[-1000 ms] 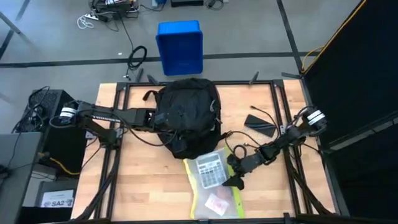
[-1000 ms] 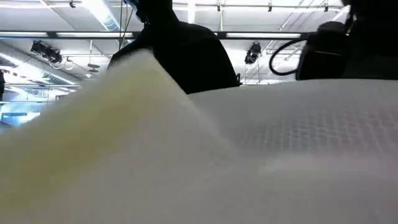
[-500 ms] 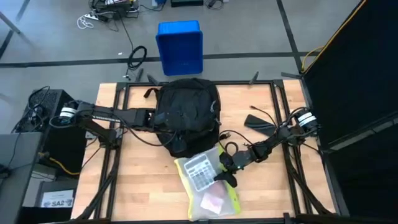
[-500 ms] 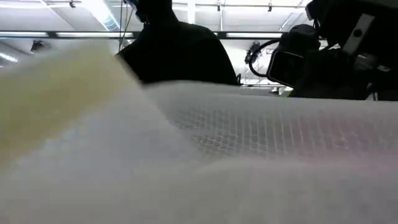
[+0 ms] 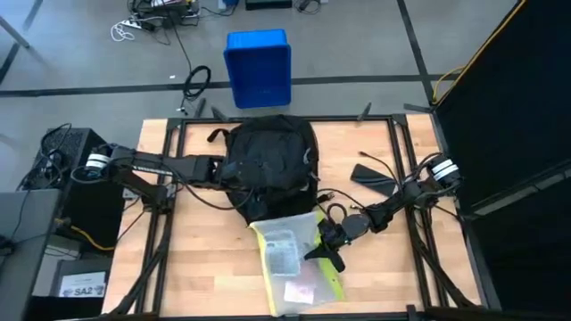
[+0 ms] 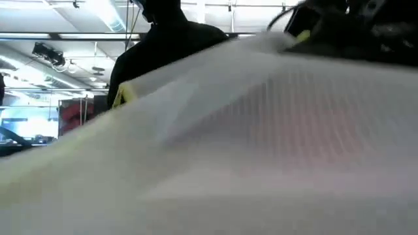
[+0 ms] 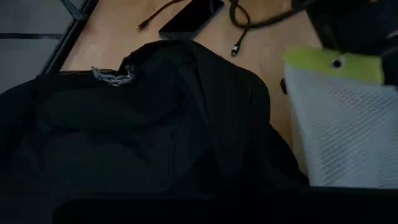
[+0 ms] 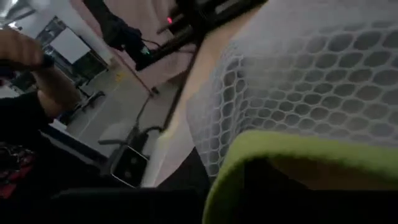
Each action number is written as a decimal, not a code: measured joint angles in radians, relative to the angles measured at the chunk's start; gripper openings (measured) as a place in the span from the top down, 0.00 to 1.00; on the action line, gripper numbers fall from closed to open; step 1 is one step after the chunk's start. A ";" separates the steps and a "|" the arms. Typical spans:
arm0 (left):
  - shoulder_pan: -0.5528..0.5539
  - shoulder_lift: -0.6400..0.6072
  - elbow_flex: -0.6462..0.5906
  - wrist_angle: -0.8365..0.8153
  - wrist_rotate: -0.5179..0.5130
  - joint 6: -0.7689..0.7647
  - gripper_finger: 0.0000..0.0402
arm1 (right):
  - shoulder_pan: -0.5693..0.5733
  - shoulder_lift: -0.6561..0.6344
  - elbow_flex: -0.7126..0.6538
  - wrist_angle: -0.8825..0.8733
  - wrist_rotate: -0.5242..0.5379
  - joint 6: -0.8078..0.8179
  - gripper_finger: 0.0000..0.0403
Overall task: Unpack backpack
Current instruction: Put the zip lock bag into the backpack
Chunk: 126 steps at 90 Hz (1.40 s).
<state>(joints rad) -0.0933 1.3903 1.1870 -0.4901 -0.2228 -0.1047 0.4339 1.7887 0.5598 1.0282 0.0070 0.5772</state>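
Observation:
The black backpack (image 5: 268, 165) lies on the wooden table's far middle, and it fills the left wrist view (image 7: 143, 124). My left gripper (image 5: 221, 169) is shut at its left side. A white mesh pouch (image 5: 290, 263) with a yellow-green border lies in front of the backpack, with a calculator and a pink thing inside. It fills the low view (image 6: 261, 130). My right gripper (image 5: 326, 252) is open at the pouch's right edge. My left gripper reaches level from the table's left into the backpack's left side (image 5: 228, 169). Black fabric against the black fingers hides the place of contact, so which part it has cannot be told. The backpack rests on the table. My right gripper is at the pouch's yellow-green border (image 8: 292, 149) on the right long edge, coming from the table's right and slanting down. That edge is raised, and the pouch's left side lies on the table.
A flat black device (image 5: 373, 176) and a black cable (image 5: 343, 209) lie on the table right of the backpack. A blue bin (image 5: 259, 67) stands on the floor beyond the far edge. A person's hand (image 8: 18, 50) shows in the room behind.
My right gripper has moved a little toward the table's left and far edge and is still open at the pouch's right border. The pouch has slid left, and its right edge has lifted, so it now tilts up on that side.

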 joint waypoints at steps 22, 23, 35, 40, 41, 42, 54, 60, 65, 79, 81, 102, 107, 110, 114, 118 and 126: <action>0.000 0.000 0.000 0.037 -0.004 0.005 1.00 | -0.019 -0.172 0.000 0.013 0.046 -0.131 0.98; 0.000 0.000 0.000 0.041 -0.004 0.009 1.00 | -0.023 -0.178 0.000 0.013 0.048 -0.133 0.98; 0.001 0.000 0.000 0.112 -0.010 0.023 1.00 | -0.082 -0.221 0.002 -0.005 0.050 -0.103 0.98; 0.001 -0.002 0.000 0.154 -0.011 0.032 1.00 | -0.109 -0.220 0.002 -0.030 0.047 -0.075 0.98; 0.001 -0.002 0.000 0.163 -0.011 0.035 1.00 | -0.114 -0.221 0.002 -0.035 0.046 -0.069 0.98; 0.001 -0.002 0.001 0.170 -0.011 0.039 1.00 | -0.120 -0.220 0.002 -0.041 0.044 -0.063 0.98; 0.001 -0.002 0.044 0.211 -0.015 0.052 1.00 | -0.164 -0.220 0.002 -0.098 0.041 -0.012 0.98; 0.000 -0.003 0.066 0.219 -0.015 0.052 1.00 | -0.178 -0.220 0.002 -0.095 0.038 0.002 0.98; -0.005 -0.004 0.079 0.231 -0.015 0.056 1.00 | -0.191 -0.220 0.003 -0.091 0.040 0.013 0.98; -0.025 -0.004 0.113 0.234 -0.015 0.069 1.00 | -0.239 -0.220 0.003 -0.105 0.095 0.043 0.98; -0.028 -0.004 0.116 0.235 -0.015 0.069 1.00 | -0.247 -0.220 0.003 -0.108 0.105 0.047 0.98; -0.072 -0.004 0.118 0.215 -0.018 0.043 1.00 | -0.328 -0.220 0.003 -0.104 0.230 0.057 0.98; -0.084 -0.004 0.119 0.202 -0.013 0.033 1.00 | -0.343 -0.220 0.003 -0.087 0.263 0.049 0.98; -0.091 -0.004 0.119 0.192 -0.010 0.023 1.00 | -0.352 -0.220 0.003 -0.070 0.281 0.040 0.98; -0.099 -0.004 0.119 0.179 -0.007 0.018 1.00 | -0.365 -0.220 0.003 -0.042 0.297 0.030 0.98; -0.109 -0.004 0.119 0.170 -0.006 0.015 1.00 | -0.374 -0.220 0.003 -0.004 0.313 0.022 0.98; -0.125 -0.004 0.119 0.167 -0.003 -0.003 1.00 | -0.388 -0.219 0.003 0.084 0.321 -0.017 0.98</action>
<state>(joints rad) -0.2183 1.3862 1.3056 -0.3233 -0.2260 -0.1073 0.0462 1.5692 0.5629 1.1124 0.3282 0.5605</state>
